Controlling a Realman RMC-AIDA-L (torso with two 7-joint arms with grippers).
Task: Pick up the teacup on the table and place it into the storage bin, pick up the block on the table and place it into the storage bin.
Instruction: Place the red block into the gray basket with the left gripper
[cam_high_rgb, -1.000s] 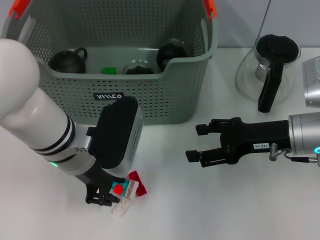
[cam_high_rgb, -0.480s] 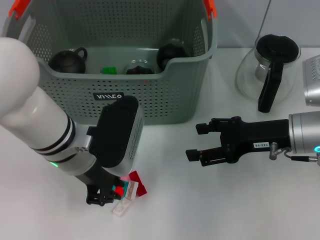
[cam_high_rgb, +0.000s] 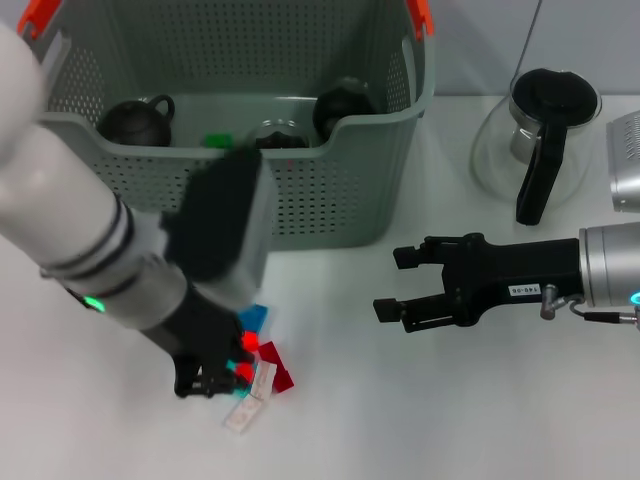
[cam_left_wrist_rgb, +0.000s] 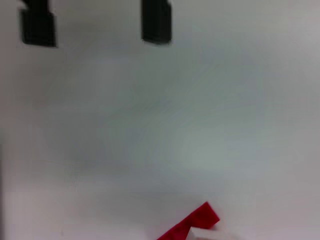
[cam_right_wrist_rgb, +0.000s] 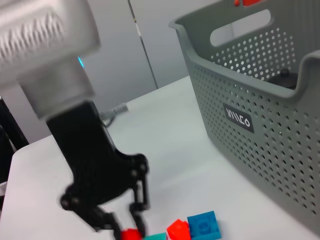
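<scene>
My left gripper (cam_high_rgb: 214, 382) is low over a heap of small blocks near the table's front, shut around a red block (cam_high_rgb: 243, 372). The right wrist view shows its fingers (cam_right_wrist_rgb: 138, 216) straddling that red block (cam_right_wrist_rgb: 131, 234). A blue block (cam_high_rgb: 255, 318), other red ones (cam_high_rgb: 275, 368) and a clear piece (cam_high_rgb: 247, 408) lie beside it. The storage bin (cam_high_rgb: 330, 200) stands behind and holds dark crockery; I cannot tell which piece is the teacup. My right gripper (cam_high_rgb: 395, 284) hovers open right of the heap, holding nothing.
A glass carafe (cam_high_rgb: 540, 130) with a black lid and handle stands at the back right, with a metal object (cam_high_rgb: 625, 165) at the right edge. A black teapot (cam_high_rgb: 135, 120) and a green block (cam_high_rgb: 217, 141) lie in the bin.
My left arm has swung up and leftward, uncovering the blue block; its gripper has risen slightly with the red block. The right arm has not moved.
</scene>
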